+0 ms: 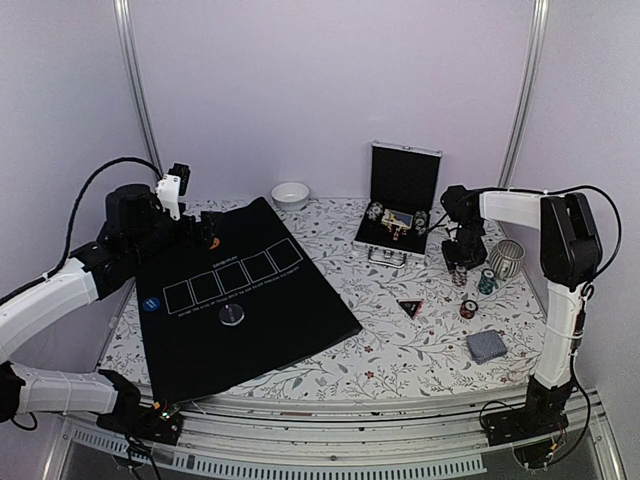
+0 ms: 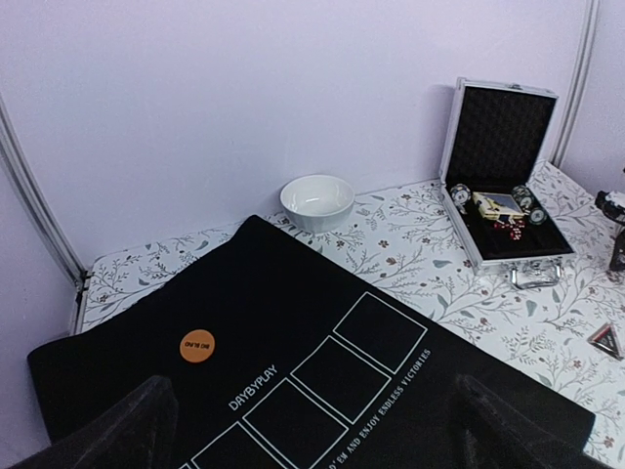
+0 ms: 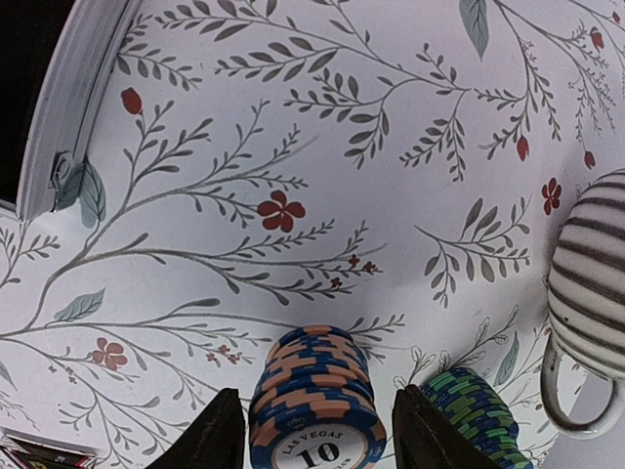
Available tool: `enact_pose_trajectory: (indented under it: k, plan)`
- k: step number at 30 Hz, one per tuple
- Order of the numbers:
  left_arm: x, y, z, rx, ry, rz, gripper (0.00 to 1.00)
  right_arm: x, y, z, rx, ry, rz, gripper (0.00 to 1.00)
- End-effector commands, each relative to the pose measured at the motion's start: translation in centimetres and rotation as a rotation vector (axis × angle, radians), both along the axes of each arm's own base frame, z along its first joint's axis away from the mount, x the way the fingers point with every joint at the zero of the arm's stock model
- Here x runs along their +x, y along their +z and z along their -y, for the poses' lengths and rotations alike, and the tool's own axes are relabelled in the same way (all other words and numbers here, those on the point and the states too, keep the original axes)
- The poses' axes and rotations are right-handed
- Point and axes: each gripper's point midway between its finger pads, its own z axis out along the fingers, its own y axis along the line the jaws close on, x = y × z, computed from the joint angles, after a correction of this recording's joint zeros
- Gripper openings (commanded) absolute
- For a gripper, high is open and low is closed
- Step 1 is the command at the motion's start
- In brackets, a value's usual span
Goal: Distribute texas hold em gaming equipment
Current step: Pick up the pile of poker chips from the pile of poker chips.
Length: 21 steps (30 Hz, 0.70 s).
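The blue-and-orange chip stack [image 3: 312, 401] stood right under my right wrist camera, upright on the flowered table [image 3: 293, 117], between the fingers of the right gripper [image 3: 317, 430] (so close on both sides that I could not tell whether they pressed it). A green chip stack [image 3: 474, 415] sat just beside it. The left gripper [image 2: 317, 415] hung wide open above the black mat [image 2: 293, 322], holding nothing. The grey button [image 1: 232, 316] lay on the mat. The triangular marker [image 1: 409, 307] and card deck [image 1: 487, 346] lay on the table.
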Motion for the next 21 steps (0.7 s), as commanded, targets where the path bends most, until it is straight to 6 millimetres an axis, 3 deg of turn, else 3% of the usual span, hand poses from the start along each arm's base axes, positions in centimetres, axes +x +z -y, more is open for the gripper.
enact_pose_trajectory:
  k: [1,16,21]
  plan:
    - [0.1,-0.6,-0.1,0.019,0.004,-0.002,0.98,-0.1,-0.8,-0.1,0.016,0.001,-0.016,0.54]
    - [0.2,-0.6,-0.2,0.026,0.005,0.001,0.98,-0.6,-1.9,-0.2,0.025,0.001,-0.049,0.58]
    - [0.1,-0.7,-0.1,0.025,0.001,-0.001,0.98,-0.6,-2.0,-0.1,0.021,-0.001,-0.051,0.52]
